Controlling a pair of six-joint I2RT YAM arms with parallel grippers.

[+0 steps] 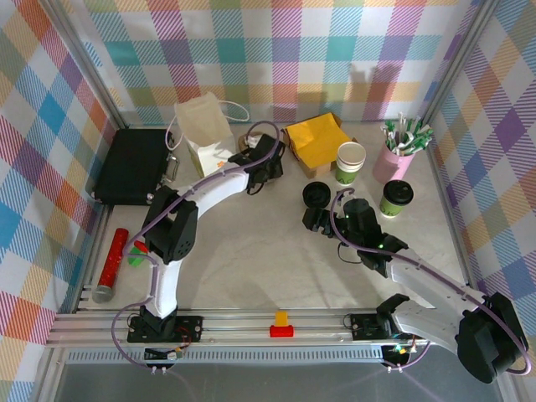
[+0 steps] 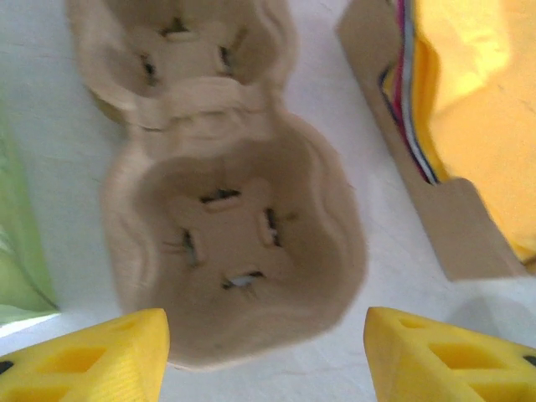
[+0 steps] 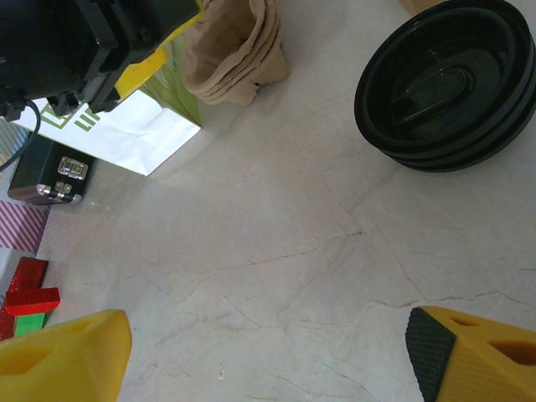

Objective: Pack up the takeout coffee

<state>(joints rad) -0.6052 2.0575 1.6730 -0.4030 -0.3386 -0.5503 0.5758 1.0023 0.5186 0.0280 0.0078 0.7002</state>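
The left hand [image 2: 266, 335] hangs released above the pulp cup carrier [image 2: 234, 226]; the right hand [image 3: 268, 343], also released, hovers over bare tabletop [image 3: 276, 251] right of the carrier; the takeout coffee [image 1: 396, 198] stands upright farther right, and is best gripped low on its body and kept level; stacked black lids [image 3: 444, 84] and a stack of lidless cups [image 1: 351, 162] sit between.

left gripper [image 2: 266, 339] jaws apart, right gripper [image 3: 261, 345] likewise

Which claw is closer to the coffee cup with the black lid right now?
Right. In the top view the right claw is left of the lidded cup, near the loose black lids; the left claw hovers farther left over the pulp carrier.
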